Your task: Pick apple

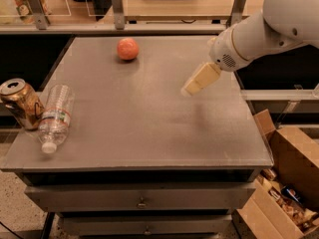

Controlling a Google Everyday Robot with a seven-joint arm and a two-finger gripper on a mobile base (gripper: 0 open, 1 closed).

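The apple (pixel 127 49) is a small round orange-red fruit resting on the grey table (pixel 149 118) near its far edge, left of centre. My gripper (pixel 192 86) hangs above the table's right-centre on a white arm that comes in from the upper right. It points down and to the left, toward the apple, and is well apart from it to the right and nearer the front. Nothing shows in the gripper.
A gold-brown dented can (pixel 20 103) stands and a clear plastic bottle (pixel 54 117) lies at the table's left edge. Open cardboard boxes (pixel 286 183) stand on the floor at the right. A railing and another table run behind the far edge.
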